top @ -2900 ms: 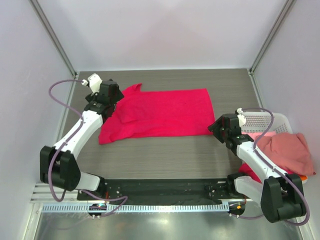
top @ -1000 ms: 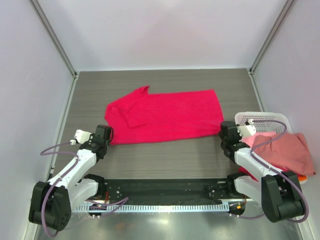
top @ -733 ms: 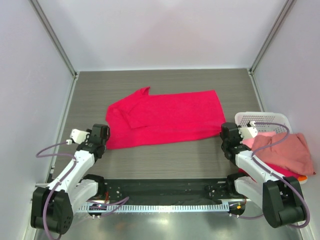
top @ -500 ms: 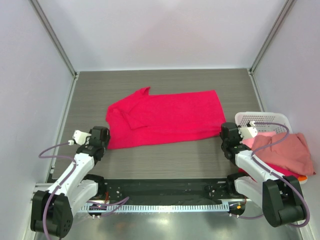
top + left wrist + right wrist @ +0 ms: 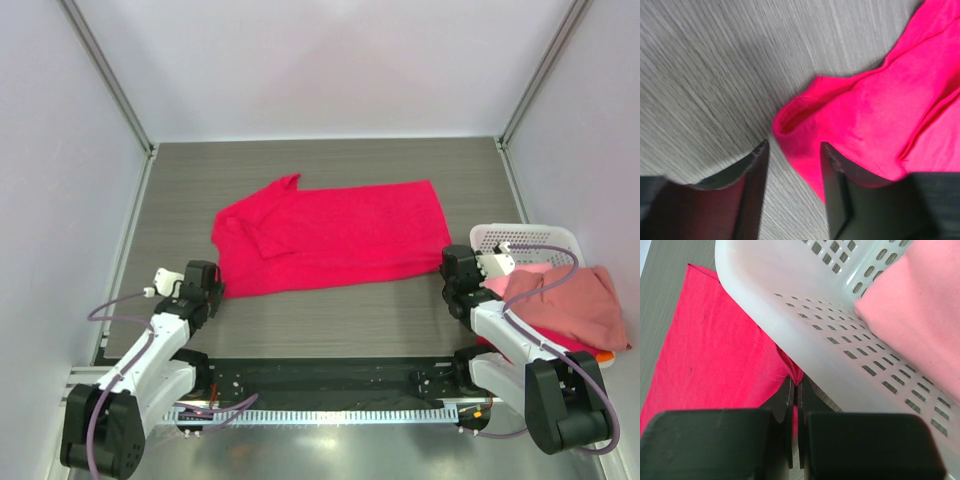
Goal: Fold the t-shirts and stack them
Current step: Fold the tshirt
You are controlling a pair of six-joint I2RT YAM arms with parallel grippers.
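The crimson t-shirt (image 5: 330,235) lies spread on the table (image 5: 330,160), left of the white basket (image 5: 520,240) holding a salmon-pink shirt (image 5: 565,300). The right gripper (image 5: 794,400) pinches its near right corner. The left gripper (image 5: 792,150), jaws apart, straddles the near left corner, likely to match that hold for folding.

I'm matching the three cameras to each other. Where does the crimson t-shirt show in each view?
Top external: crimson t-shirt spread flat mid-table, between the arms.
Left wrist: right half, a hemmed opening ahead of the open left gripper.
Right wrist: left side, beside the white basket, a corner pinched in the shut right gripper.
Shared landmark: the grey wood-grain table.
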